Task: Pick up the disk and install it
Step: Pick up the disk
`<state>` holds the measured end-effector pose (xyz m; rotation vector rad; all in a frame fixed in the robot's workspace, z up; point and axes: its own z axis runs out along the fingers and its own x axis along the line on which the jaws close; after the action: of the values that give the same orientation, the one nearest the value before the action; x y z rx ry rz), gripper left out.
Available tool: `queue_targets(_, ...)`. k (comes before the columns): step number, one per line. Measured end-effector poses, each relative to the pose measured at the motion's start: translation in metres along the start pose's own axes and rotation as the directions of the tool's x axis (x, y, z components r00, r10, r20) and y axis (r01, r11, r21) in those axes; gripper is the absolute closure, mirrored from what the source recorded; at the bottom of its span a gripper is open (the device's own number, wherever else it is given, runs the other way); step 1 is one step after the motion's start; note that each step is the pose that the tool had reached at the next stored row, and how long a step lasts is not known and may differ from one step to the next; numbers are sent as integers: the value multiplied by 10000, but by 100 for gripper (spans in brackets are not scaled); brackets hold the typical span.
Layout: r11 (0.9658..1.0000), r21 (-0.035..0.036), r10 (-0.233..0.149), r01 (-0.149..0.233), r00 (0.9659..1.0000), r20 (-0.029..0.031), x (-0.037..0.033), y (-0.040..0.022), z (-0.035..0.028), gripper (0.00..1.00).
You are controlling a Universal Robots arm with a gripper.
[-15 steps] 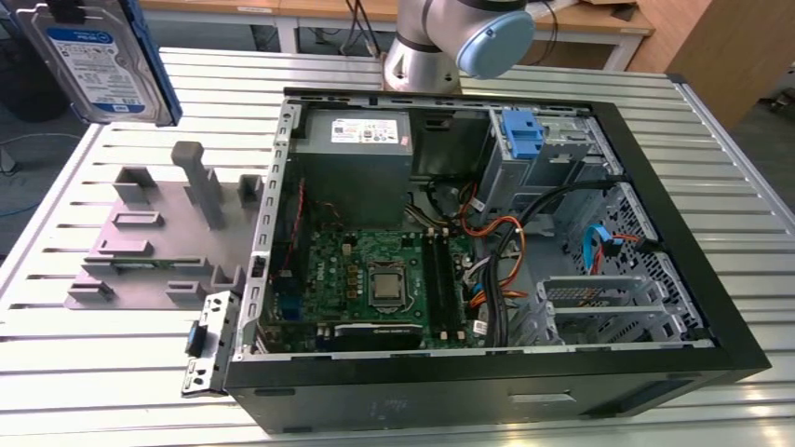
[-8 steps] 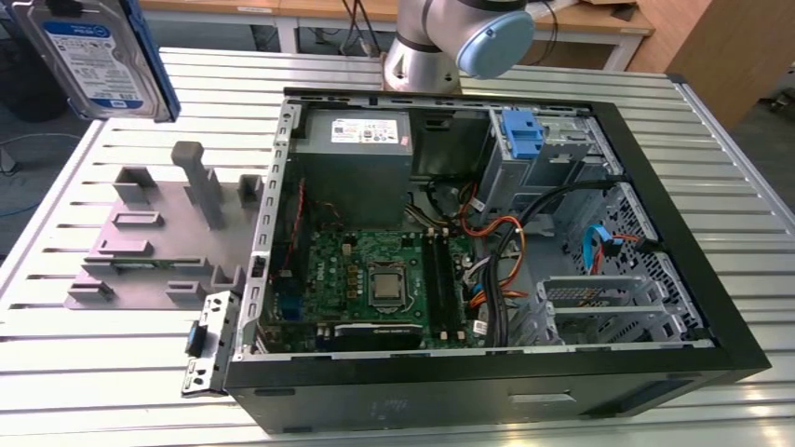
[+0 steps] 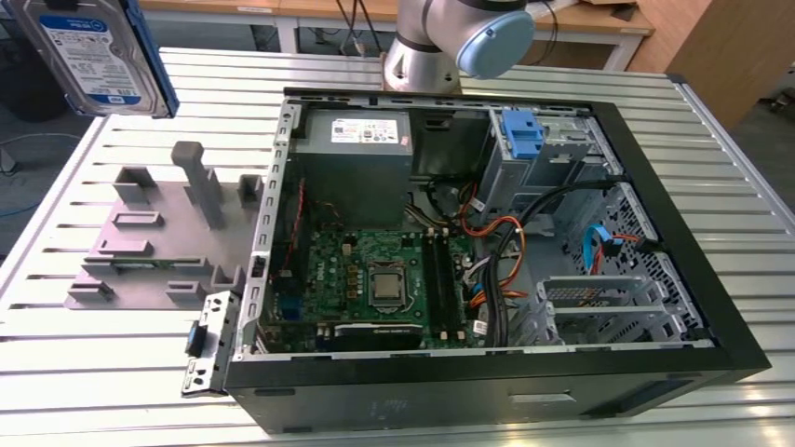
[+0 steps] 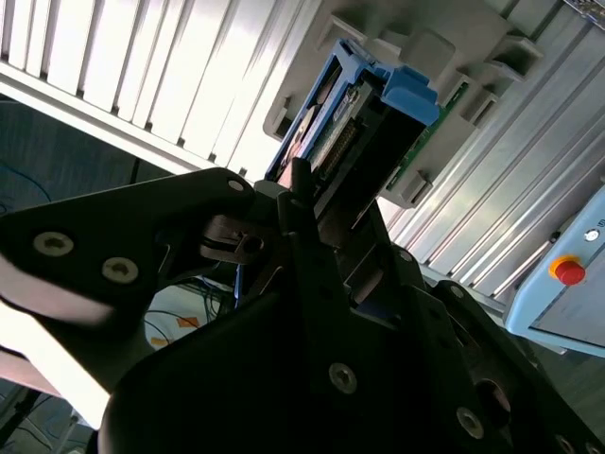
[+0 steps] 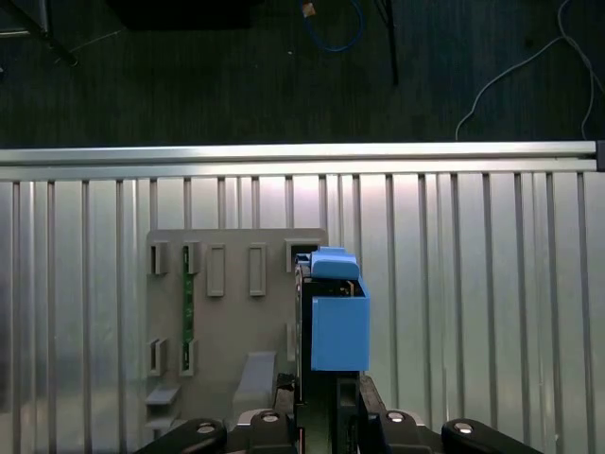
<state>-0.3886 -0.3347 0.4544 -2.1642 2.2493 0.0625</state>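
Observation:
The disk [image 3: 93, 56], a silver drive with a white-and-blue label in a blue bracket, hangs in the air at the exterior view's top left, above the grey fixture [image 3: 162, 233]. In the first wrist view its blue bracket end [image 5: 337, 322] sticks out from between my dark fingers, over the fixture [image 5: 227, 312]. My gripper [image 5: 329, 407] is shut on the disk. The second wrist view shows the disk [image 4: 364, 113] edge-on, clamped by the gripper [image 4: 317, 222].
The open computer case [image 3: 695, 279] lies on the slatted metal table [image 3: 112, 372], to the exterior view's right of the fixture. Inside are a motherboard [image 3: 379, 279], cables, a bay with a blue latch [image 3: 524, 135] and a metal drive cage [image 3: 602, 303]. The arm's base [image 3: 429, 47] stands behind the case.

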Motion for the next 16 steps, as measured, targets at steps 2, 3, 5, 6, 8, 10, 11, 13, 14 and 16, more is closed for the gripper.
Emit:
queue_targets(2, 10000, -2, 0, 0, 10000, -2, 0, 0, -1, 65)
queue_targets(3, 10000, -1, 0, 0, 10000, -2, 0, 0, -1, 65)
queue_targets(5, 10000, -1, 0, 0, 10000, -3, 0, 0, -1, 65)
queue_targets(6, 10000, -1, 0, 0, 10000, -3, 0, 0, -1, 65)
queue_targets(8, 10000, -3, 0, 0, 10000, -3, 0, 1, -12, 65)
queue_targets(10, 10000, -2, 0, 0, 10000, -3, -1, 1, -32, 65)
queue_targets(11, 10000, -2, 0, 0, 10000, -4, -2, 1, -42, 65)
queue_targets(13, 10000, -1, 0, 0, 10000, -3, -2, 1, -50, 65)
queue_targets(14, 10000, 0, 0, 0, 10000, -3, -2, 1, -49, 65)
queue_targets(16, 10000, -1, 1, -1, 10000, -3, -2, 1, -57, 65)
